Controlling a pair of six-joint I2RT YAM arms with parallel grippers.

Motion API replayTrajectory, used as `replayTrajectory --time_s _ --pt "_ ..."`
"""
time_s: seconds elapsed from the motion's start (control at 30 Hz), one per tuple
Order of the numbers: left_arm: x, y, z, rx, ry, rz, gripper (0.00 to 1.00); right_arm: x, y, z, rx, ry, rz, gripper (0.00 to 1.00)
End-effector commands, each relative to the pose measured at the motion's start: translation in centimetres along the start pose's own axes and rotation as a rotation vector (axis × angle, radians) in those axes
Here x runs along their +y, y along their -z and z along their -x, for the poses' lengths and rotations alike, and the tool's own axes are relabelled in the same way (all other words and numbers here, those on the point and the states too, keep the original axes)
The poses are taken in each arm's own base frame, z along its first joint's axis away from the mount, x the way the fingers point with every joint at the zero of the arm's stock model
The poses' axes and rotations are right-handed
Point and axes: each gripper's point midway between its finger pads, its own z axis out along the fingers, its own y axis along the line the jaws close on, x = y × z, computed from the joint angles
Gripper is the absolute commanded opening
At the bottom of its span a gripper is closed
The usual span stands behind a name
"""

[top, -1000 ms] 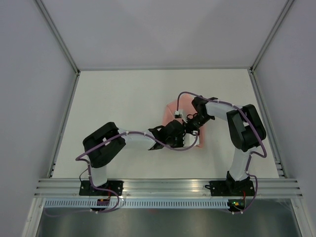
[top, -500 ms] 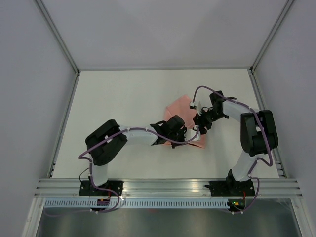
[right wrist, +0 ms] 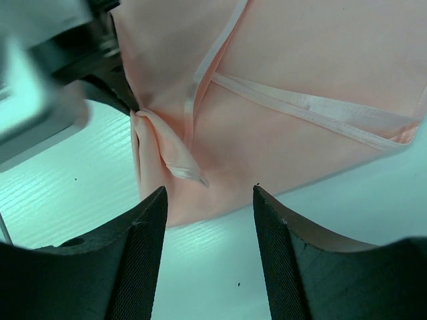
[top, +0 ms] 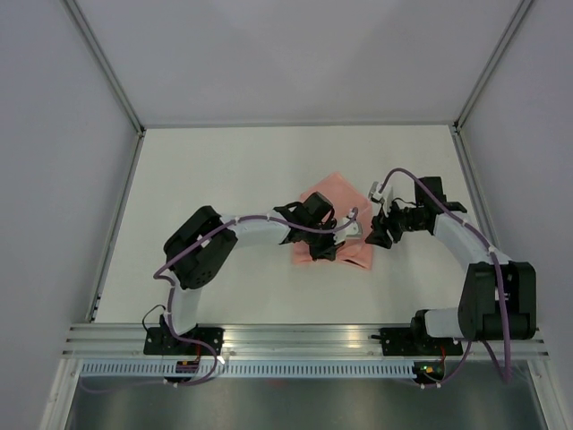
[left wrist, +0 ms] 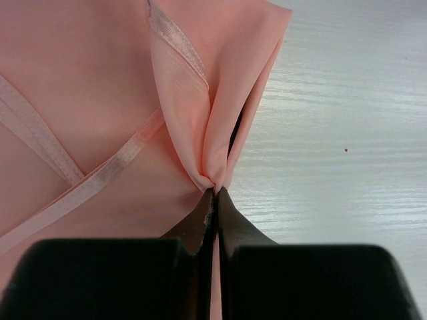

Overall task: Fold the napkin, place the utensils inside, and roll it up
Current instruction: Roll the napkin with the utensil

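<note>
The pale pink napkin (top: 324, 192) lies wrinkled and partly folded near the middle of the table, and its ribbon hems cross in the left wrist view (left wrist: 87, 100). My left gripper (top: 346, 235) is shut on a pinched fold at the napkin's front edge (left wrist: 215, 191). My right gripper (top: 375, 236) is open and empty just right of the napkin. Its fingers (right wrist: 143, 230) hang over bare table at the cloth's edge (right wrist: 300, 80). The knife-like utensil is not in view.
The white table (top: 224, 170) is bounded by metal frame rails and grey walls. The left gripper body shows blurred at the top left of the right wrist view (right wrist: 60, 73), close to my right gripper.
My right arm has swung right and drawn back off the napkin. My left gripper has stayed in place with the pinched cloth, and more of the napkin now shows.
</note>
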Motion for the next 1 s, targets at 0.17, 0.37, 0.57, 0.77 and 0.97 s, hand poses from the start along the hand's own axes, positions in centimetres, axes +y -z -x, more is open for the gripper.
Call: replayTrajectory --time_s 0.17,0.37,0.57,0.77,0.97 --pt "-1.6 -0.1 -4.3 0.129 0.271 -0.196 0.02 2.3 1.2 1.6 -0.135 0.280 -0.052 0.63" --pt "-0.4 0.4 -3.0 0.089 0.345 -0.240 0.02 4.2 -0.6 1.0 -0.074 0.406 -0.061 0.65" --pt "0.0 0.1 -3.1 0.096 0.410 -0.285 0.02 6.1 -3.9 -0.3 -0.001 0.527 -0.056 0.65" --pt "0.0 -0.3 -3.4 0.104 0.467 -0.331 0.02 6.2 -5.7 -0.6 0.023 0.591 -0.076 0.65" --pt "0.1 -0.3 -3.3 0.106 0.502 -0.353 0.02 7.2 -7.7 -1.7 0.074 0.634 -0.044 0.64"
